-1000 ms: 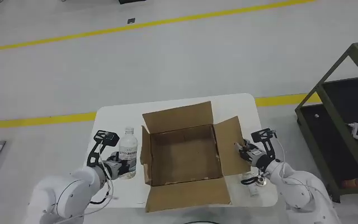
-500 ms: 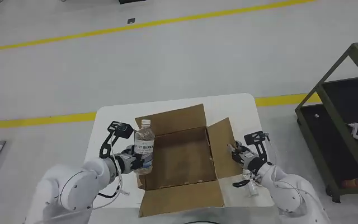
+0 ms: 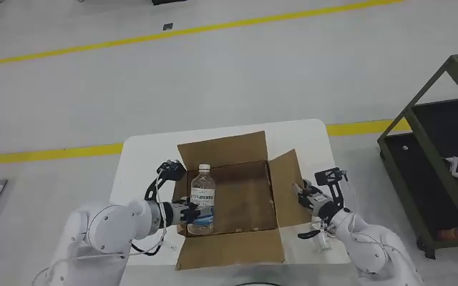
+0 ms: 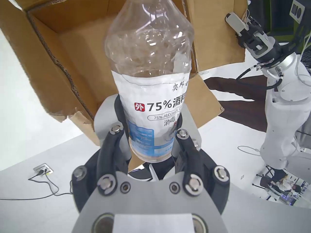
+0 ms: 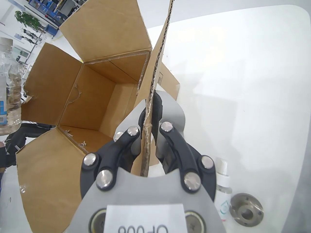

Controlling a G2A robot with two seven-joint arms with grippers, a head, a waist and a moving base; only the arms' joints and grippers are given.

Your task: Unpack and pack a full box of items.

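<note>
Bottle sits in my left gripper, both black fingers closed on its lower end, over the lower, blue part of the white label. It is clear plastic with a white cap and stands upright out of the gripper, cap pointing away from the wrist. From the top view I read it as hanging over the open box, on the side of the opening nearest this gripper, close to the near wall. I cannot tell whether its base touches anything inside. Beyond the bottle the box interior looks brown and bare where I can see it; part of the floor is hidden behind the bottle.

Right gripper is clamped on the free edge of the box's side flap. The cardboard runs edge-on straight out between the two fingers, which pinch it from either side. The flap stands up rather than lying flat, with the box opening on the inner side of this gripper and the white table on the outer side.

Just beside the right gripper, on the side away from the box, a small bottle with a white cap lies on the table. A round metal flange lies right next to it, very close or touching; I cannot tell which. Both are apart from the box.

The two grippers face each other across the box, well apart.
</note>
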